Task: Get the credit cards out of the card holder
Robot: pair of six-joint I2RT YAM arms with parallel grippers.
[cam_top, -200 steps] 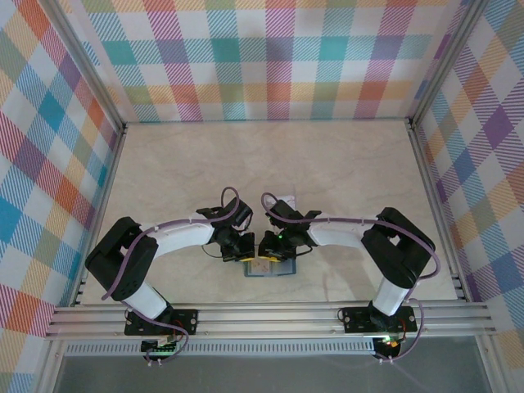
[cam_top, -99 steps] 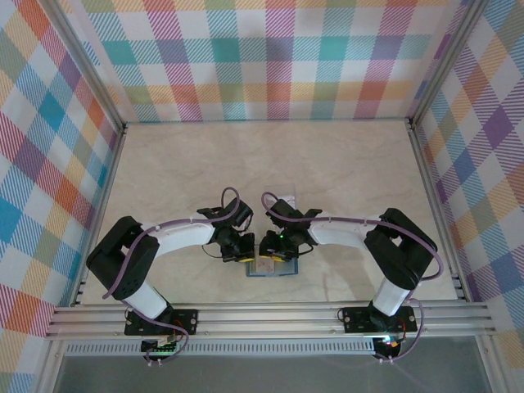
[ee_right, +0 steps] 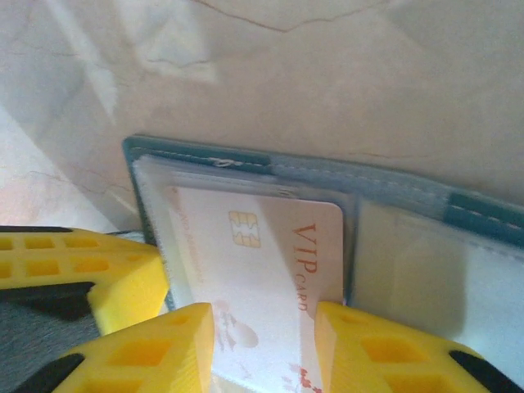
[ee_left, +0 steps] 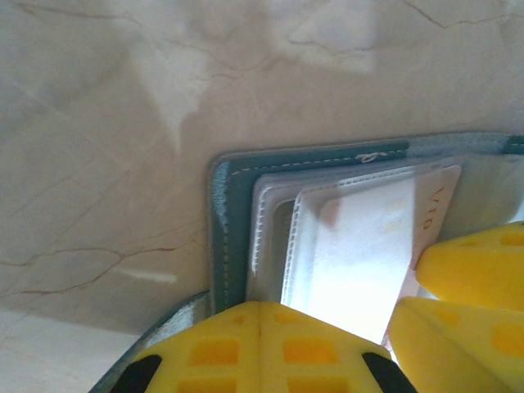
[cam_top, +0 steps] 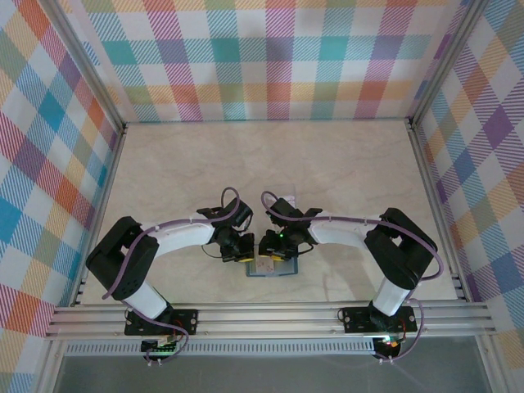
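Note:
The card holder lies open on the table near the front edge, teal outside with clear pockets inside. A pale credit card marked VIP, with a gold chip, sticks partway out of a pocket. My left gripper is shut, its yellow tips pressed down on the holder's left part. My right gripper stands open over the card's near end, one fingertip on each side. Its fingers show at the right of the left wrist view.
A faint clear plastic square lies on the marble table behind the grippers. Plaid walls enclose the table on three sides. An aluminium rail runs along the front edge, close to the holder.
The right arm has shifted very slightly over the holder. The left arm has stayed still, pressed on the holder.

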